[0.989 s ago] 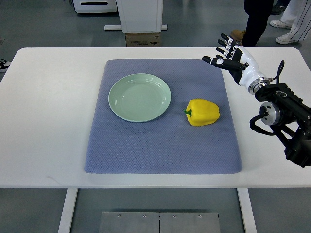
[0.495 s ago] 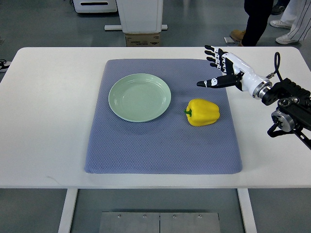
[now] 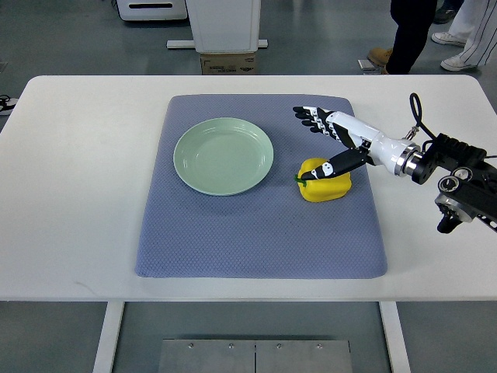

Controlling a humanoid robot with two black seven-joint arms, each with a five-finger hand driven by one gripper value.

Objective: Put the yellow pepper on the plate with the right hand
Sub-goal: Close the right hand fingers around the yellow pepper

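Note:
A yellow pepper (image 3: 326, 183) with a green stem lies on the blue-grey mat (image 3: 260, 233), right of a pale green plate (image 3: 223, 155) that holds nothing. My right hand (image 3: 320, 140) reaches in from the right edge and hovers just above the pepper's far side. Its fingers are spread open; the thumb (image 3: 330, 169) lies over the pepper's top, the other fingers (image 3: 309, 118) point left beyond it. The hand holds nothing. My left arm does not show.
The mat lies on a white table (image 3: 78, 194). Beyond the far edge stand a white pedestal (image 3: 225, 23) with a cardboard box (image 3: 228, 62), and a person's legs and shoes (image 3: 411, 35) at the top right.
My right hand has swept from the table's far right corner leftward and down over the mat, ending above the pepper. Pepper and plate have not moved.

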